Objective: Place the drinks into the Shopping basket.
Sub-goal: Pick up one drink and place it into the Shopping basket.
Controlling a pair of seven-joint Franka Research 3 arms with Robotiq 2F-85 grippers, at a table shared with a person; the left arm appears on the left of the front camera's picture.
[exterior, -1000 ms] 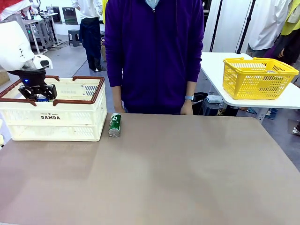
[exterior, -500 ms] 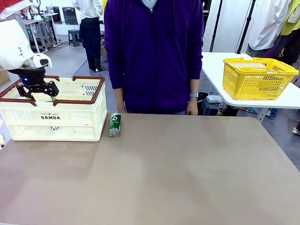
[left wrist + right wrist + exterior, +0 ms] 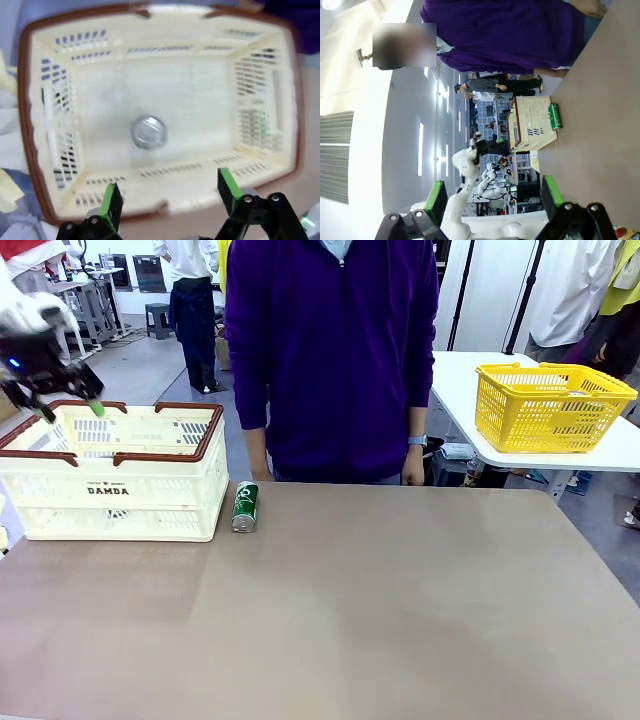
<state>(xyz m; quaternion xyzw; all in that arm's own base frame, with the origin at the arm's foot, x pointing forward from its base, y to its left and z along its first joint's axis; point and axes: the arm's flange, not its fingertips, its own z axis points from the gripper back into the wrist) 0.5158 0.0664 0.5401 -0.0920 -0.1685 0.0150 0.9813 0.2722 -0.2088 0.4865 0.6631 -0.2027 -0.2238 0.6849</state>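
Note:
The cream Shopping basket [image 3: 115, 456] with a brown rim stands at the table's far left. In the left wrist view I look down into the Shopping basket [image 3: 45, 150], where one drink can [image 3: 148, 132] stands upright on the floor, silver top up. My left gripper [image 3: 68, 408] hangs open above the basket's left end, holding nothing; its green pads [image 3: 111, 200] spread wide in the wrist view. A green drink can [image 3: 245, 506] lies on the table just right of the basket. It also shows far off as the green can [image 3: 555, 116]. My right gripper [image 3: 492, 197] is open and empty, well away.
A person in a purple top [image 3: 330, 360] stands at the table's far edge, hands down at the sides. A yellow mesh basket [image 3: 552, 405] sits on a white side table at the right. The brown tabletop [image 3: 380, 610] stretches bare across the middle and right.
My left gripper opened inside the basket and let go of a blue can. It then rose up and to the left, out of the basket. The green can has not moved.

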